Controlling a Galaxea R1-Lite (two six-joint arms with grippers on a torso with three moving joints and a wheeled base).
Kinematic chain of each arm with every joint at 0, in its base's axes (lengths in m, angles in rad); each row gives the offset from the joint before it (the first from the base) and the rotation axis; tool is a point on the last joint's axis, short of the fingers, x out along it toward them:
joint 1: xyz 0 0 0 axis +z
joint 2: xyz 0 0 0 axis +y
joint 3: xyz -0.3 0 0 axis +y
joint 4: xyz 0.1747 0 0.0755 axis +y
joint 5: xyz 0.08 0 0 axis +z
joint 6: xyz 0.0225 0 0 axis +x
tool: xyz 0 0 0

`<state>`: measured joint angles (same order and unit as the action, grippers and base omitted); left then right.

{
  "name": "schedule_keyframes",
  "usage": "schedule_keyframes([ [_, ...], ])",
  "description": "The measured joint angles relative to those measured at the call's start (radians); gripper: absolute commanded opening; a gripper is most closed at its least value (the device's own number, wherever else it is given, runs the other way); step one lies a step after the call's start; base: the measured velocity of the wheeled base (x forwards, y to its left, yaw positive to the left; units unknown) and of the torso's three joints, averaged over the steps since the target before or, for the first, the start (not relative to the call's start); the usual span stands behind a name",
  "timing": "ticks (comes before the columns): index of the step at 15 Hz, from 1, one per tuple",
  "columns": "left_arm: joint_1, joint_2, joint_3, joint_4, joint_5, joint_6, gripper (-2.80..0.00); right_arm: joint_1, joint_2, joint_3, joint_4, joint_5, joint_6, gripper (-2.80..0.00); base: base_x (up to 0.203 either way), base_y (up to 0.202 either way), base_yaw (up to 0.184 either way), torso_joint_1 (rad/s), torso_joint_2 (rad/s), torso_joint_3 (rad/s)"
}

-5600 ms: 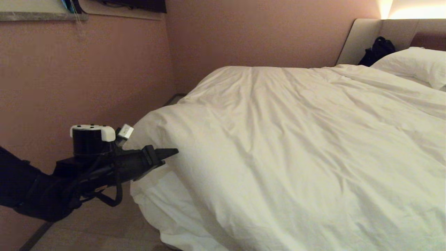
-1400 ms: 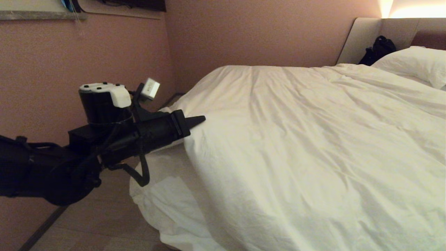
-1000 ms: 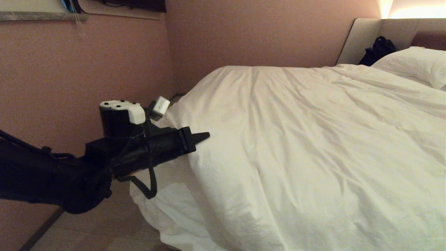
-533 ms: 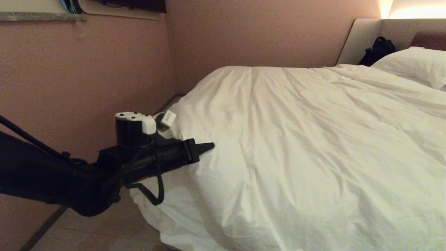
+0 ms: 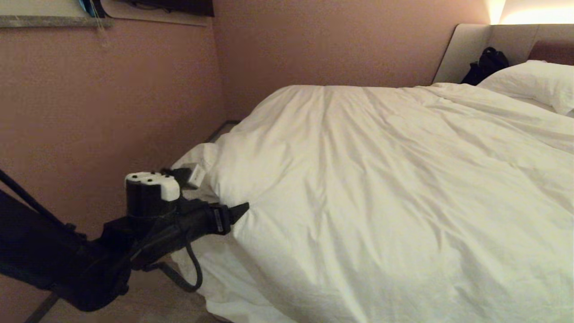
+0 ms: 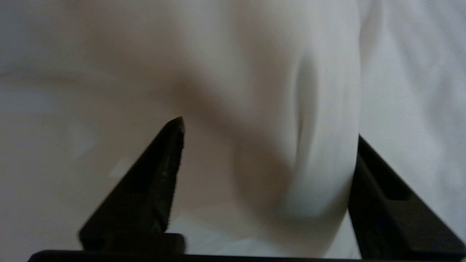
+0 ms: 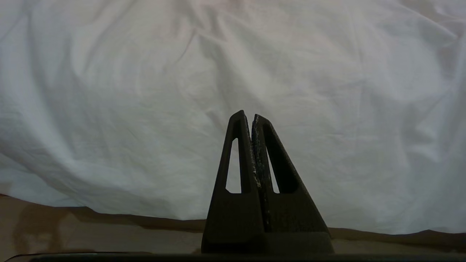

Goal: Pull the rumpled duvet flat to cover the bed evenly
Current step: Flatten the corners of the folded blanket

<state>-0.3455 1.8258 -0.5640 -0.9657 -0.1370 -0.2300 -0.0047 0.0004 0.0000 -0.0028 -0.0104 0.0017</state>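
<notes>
Pinkish-brown walls enclose a bed [image 5: 193, 269] by which the left gripper [image 5: 235, 214] is seen low at the near left corner, jaws spread apart around a puffy fold of the white duvet [image 5: 381, 179]. Wrinkled soft cotton is spread rightward from the claw toward a pillow [image 5: 529, 80]. Only the right gripper [image 7: 251, 118] is shown pinched together, empty, above the cloth.
</notes>
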Motion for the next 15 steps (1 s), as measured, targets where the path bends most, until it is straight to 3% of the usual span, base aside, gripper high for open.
schedule_keyframes([
  [3,0.087,-0.015,0.159,-0.196,-0.002,0.093,0.00,0.000,0.000,0.000,0.000,0.000,0.000,-2.80,0.000,0.000,0.000,0.000,0.00,0.000],
  [5,0.120,-0.033,0.251,-0.319,-0.002,0.107,0.00,0.000,0.000,0.000,0.000,0.000,0.000,-2.80,0.000,0.000,0.000,0.000,0.00,0.000],
  [9,0.181,-0.053,0.349,-0.400,-0.005,0.131,0.00,0.000,0.000,0.000,0.000,0.000,0.000,-2.80,0.000,0.000,0.000,0.000,0.00,0.000],
  [10,0.207,-0.046,0.362,-0.402,-0.011,0.132,-2.80,0.000,0.000,0.000,0.000,0.000,0.000,-2.80,0.000,0.000,0.000,0.000,0.00,0.000],
  [15,0.268,0.034,0.350,-0.409,-0.027,0.161,-2.80,0.000,0.000,0.000,0.000,0.000,0.000,-2.80,0.000,0.000,0.000,0.000,0.00,0.000],
])
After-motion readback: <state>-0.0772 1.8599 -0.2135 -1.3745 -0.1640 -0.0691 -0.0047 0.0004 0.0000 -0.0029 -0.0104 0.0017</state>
